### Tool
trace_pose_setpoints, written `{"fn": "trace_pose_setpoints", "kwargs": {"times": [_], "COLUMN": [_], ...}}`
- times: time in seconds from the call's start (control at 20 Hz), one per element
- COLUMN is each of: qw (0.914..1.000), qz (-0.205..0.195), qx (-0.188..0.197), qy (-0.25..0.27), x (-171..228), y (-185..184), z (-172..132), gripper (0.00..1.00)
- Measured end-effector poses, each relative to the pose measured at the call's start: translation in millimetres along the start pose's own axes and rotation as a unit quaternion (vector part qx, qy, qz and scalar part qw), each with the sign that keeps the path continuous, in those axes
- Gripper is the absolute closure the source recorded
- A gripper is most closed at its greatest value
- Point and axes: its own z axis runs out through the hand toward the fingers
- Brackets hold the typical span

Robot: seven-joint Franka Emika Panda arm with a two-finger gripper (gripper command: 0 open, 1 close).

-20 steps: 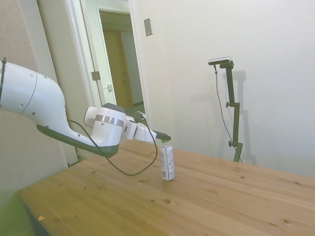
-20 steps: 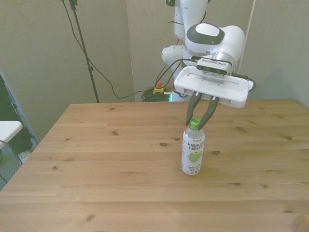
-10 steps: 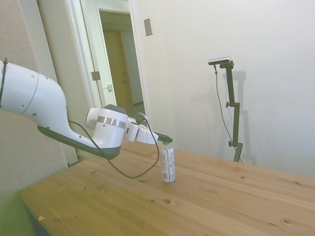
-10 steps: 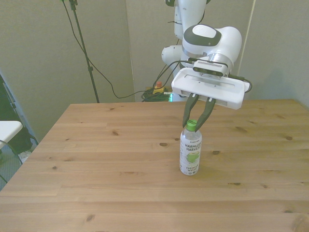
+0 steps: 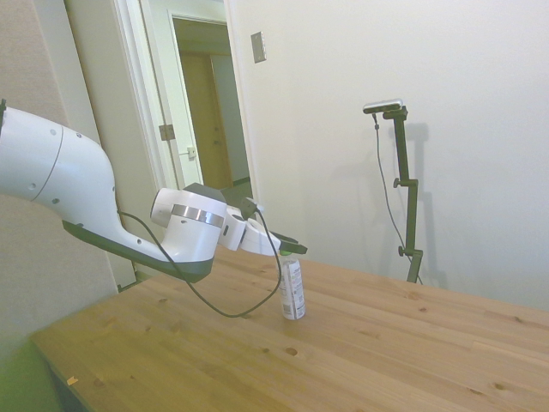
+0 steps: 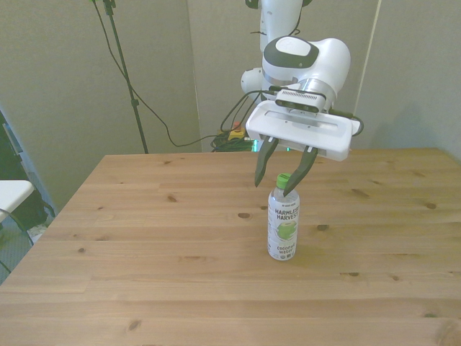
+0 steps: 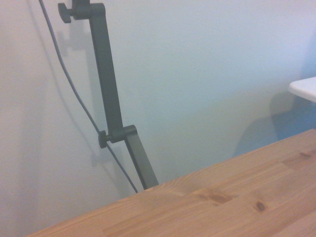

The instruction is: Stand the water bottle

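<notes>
- Front view: bottle (image 6: 283, 223) standing upright on the table (image 6: 144, 238), green cap (image 6: 284, 179) up, roughly mid-table and a little toward the front view's right.
- Gripper (image 6: 277, 174) spread wide around the cap, holding nothing; one finger (image 6: 263, 165) clearly off to the front view's left of the cap, the other finger (image 6: 299, 171) very close beside the cap, contact impossible to rule out.
- Biggest risk, judged from this pose: a sideways drift of the arm dragging that near finger against the cap and tipping a slim, top-heavy-looking bottle. Safer to leave straight up before any sideways travel.
- Second risk: the loose black cable (image 5: 230, 300) hanging under the wrist in the side view, low and close to the bottle (image 5: 292, 288); a swing toward the bottle could brush the label.
- Room: bare wood all round the bottle, every table edge well apart from the base, nothing else standing nearby.
- Open air above the gripper; wall well behind in the side view.
- Wrist view: table, wall and a black stand visible, no bottle.
</notes>
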Motion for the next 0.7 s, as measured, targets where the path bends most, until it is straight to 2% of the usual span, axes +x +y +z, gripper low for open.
{"fn": "trace_pose_setpoints", "kwargs": {"times": [0.2,0.4,0.55,0.7], "qw": [0.9998,0.999,0.9956,0.9867], "qz": [0.01,-0.001,-0.02,-0.04], "qx": [0.006,-0.002,-0.033,-0.07], "qy": [-0.016,-0.045,-0.086,-0.142], "x": [19.7,42.6,34.7,11.0], "y": [-8.8,0.2,22.2,38.8], "z": [-28.0,-58.5,-71.4,-71.4], "gripper": [0.0,0.0,0.0,0.0]}}
